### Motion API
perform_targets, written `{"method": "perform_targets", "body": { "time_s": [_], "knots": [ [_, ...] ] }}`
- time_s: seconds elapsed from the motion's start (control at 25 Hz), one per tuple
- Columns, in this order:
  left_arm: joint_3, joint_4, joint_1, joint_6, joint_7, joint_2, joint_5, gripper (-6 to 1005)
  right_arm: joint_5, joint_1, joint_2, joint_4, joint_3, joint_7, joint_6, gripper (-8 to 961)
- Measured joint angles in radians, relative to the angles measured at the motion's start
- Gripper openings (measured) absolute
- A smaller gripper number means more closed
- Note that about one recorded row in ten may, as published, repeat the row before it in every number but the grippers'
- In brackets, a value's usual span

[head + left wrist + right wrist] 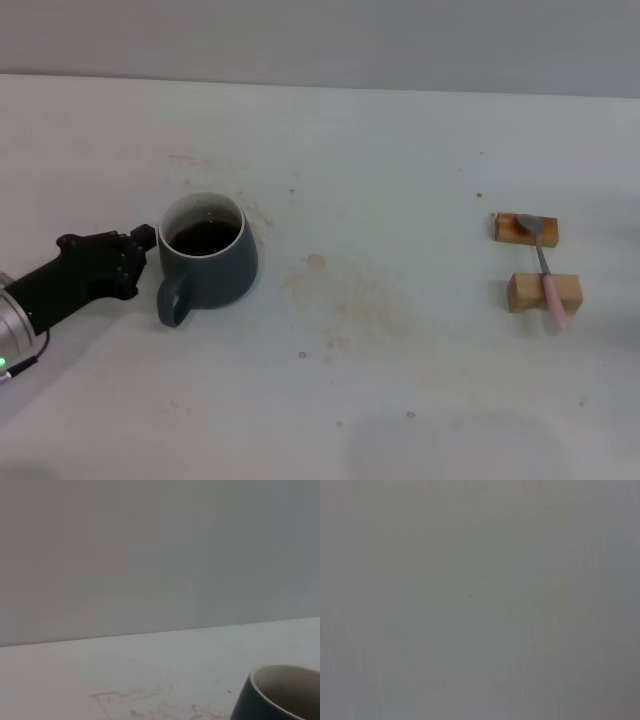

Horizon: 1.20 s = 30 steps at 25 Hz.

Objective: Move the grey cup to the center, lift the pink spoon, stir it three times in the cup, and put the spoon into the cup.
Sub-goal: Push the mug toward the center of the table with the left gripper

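The grey cup (210, 270) stands upright on the left part of the white table, its handle turned toward the front edge, with dark liquid inside. Part of its rim shows in the left wrist view (280, 692). My left gripper (143, 240) is just left of the cup, level with its wall, close to it or touching it. The pink spoon (547, 277) lies far right across two tan wooden blocks, its metal bowl on the far block and its pink handle over the near one. My right gripper is out of view.
The far wooden block (512, 230) and the near wooden block (525, 292) sit at the right side. The white table (380, 180) has faint brown stains near its middle (350, 295). A grey wall runs behind the table's far edge.
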Motion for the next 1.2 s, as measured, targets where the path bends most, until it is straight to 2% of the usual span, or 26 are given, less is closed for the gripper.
{"method": "perform_targets", "body": {
  "time_s": [0.16,0.36,1.2],
  "knots": [
    [0.0,-0.001,0.002,-0.014,0.028,-0.018,-0.007,65,0.0,-0.002,0.0,0.005,0.0,0.0,0.0,506],
    [0.0,-0.002,-0.001,-0.025,0.047,-0.025,-0.007,67,0.0,-0.003,0.0,0.009,0.0,0.0,0.001,506],
    [0.007,-0.042,-0.025,-0.039,0.05,-0.029,-0.005,74,0.0,-0.004,0.0,0.01,0.0,0.0,0.013,507]
  ]
}}
